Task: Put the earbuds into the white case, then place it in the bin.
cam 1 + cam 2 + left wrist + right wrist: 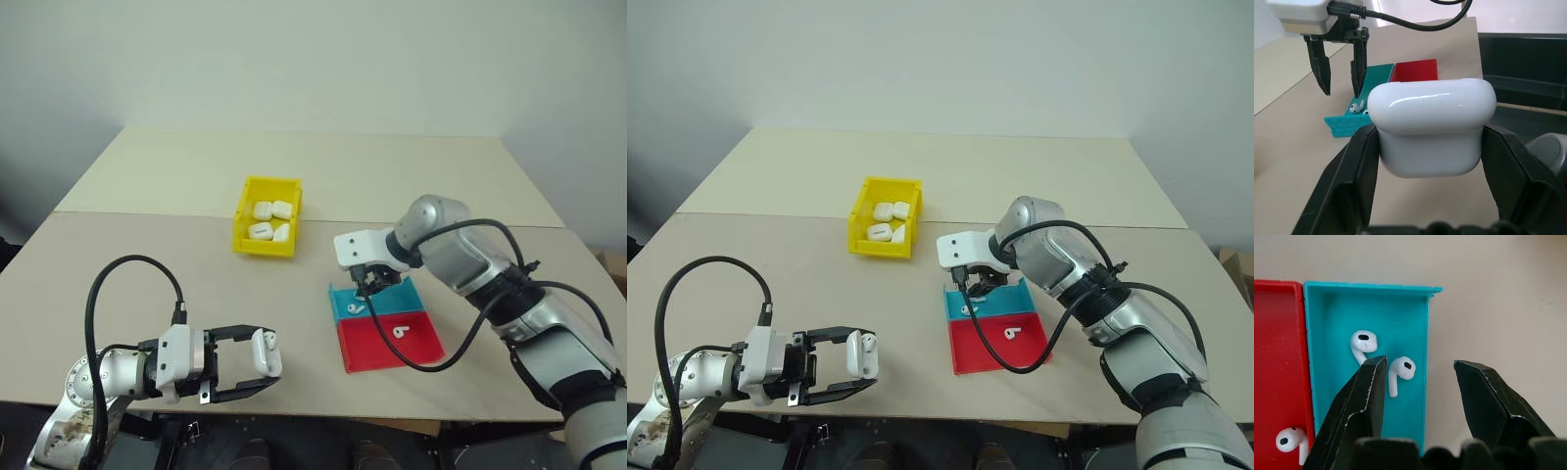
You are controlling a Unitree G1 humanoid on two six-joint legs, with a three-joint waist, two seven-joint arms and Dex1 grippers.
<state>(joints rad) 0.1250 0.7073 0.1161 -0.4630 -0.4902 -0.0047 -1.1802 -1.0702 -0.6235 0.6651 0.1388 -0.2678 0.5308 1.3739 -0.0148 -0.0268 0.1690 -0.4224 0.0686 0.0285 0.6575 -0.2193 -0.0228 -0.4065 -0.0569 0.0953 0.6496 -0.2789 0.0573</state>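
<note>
My left gripper (257,362) is shut on the white case (266,352), holding it just above the table's near left edge; the case (1432,125) sits squarely between both black fingers. Two earbuds (1362,342) (1399,372) lie in the blue tray (407,296), and a third earbud (400,332) lies in the red tray (372,351). Right over the blue tray hangs my right gripper (1420,382), pointing down and open, with one finger beside the nearer earbud and that earbud in view between its jaws. The yellow bin (263,246) stands at mid-table.
The yellow bin holds several white cases (271,219). The blue and red trays lie side by side right of centre. A black cable (460,343) loops from my right arm over the red tray. A seam crosses the table behind the bin.
</note>
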